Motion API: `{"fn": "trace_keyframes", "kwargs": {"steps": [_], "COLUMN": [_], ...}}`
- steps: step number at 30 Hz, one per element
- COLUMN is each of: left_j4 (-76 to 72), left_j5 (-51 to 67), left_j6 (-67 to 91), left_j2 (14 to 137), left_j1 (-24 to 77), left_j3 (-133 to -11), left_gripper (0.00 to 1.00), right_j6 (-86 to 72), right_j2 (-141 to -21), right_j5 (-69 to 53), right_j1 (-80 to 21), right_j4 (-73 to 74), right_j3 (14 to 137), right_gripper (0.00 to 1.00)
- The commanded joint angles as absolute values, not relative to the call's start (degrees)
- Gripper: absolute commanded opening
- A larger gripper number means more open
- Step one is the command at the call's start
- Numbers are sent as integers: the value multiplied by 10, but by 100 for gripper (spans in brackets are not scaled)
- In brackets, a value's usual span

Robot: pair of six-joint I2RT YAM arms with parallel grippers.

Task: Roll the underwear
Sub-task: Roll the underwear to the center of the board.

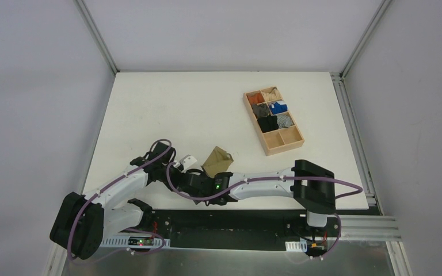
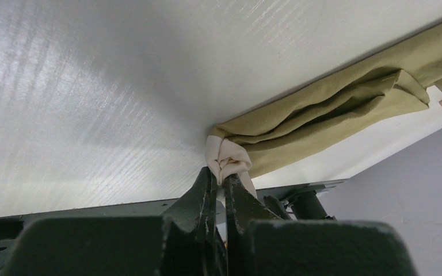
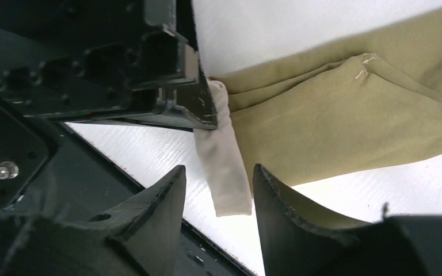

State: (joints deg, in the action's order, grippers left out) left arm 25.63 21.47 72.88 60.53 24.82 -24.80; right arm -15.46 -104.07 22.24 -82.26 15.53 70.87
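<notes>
The left gripper (image 2: 221, 175) is pinching the bunched cream waistband (image 2: 227, 158) between tightly closed fingers. The right gripper (image 3: 218, 171) is half open and closing, its fingers straddling the waistband's loose end, seemingly without touching it. To roll well, the right should be closing on that end level with the left, keeping the fabric taut. The underwear (image 1: 217, 160) is lying at the near edge of the table (image 1: 167, 103), its long axis running from the waistband toward the far right.
</notes>
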Motion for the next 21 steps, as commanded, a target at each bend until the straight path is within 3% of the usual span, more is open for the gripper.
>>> {"fn": "trace_keyframes", "kwargs": {"steps": [1, 6, 13, 15, 18, 21], "left_j4": [273, 273, 273, 273, 273, 273], "left_j5": [204, 204, 205, 205, 207, 210], "left_j6": [742, 744, 745, 745, 746, 744], "left_j2": [601, 600, 600, 601, 601, 597], "left_j1": [254, 254, 254, 253, 254, 254], "left_j3": [-261, -262, -267, -268, -271, -278], "left_gripper": [0, 0, 0, 0, 0, 0], "right_j6": [-144, -154, -178, -187, -206, -228], "right_j2": [-1050, -1059, -1071, -1071, -1068, -1057], "right_j5": [256, 255, 267, 270, 276, 255], "right_j1": [-828, -832, -840, -842, -841, -831], "right_j4": [166, 160, 152, 147, 139, 118], "right_j3": [724, 720, 706, 699, 687, 663], "right_gripper": [48, 36, 34, 25, 0, 0]}}
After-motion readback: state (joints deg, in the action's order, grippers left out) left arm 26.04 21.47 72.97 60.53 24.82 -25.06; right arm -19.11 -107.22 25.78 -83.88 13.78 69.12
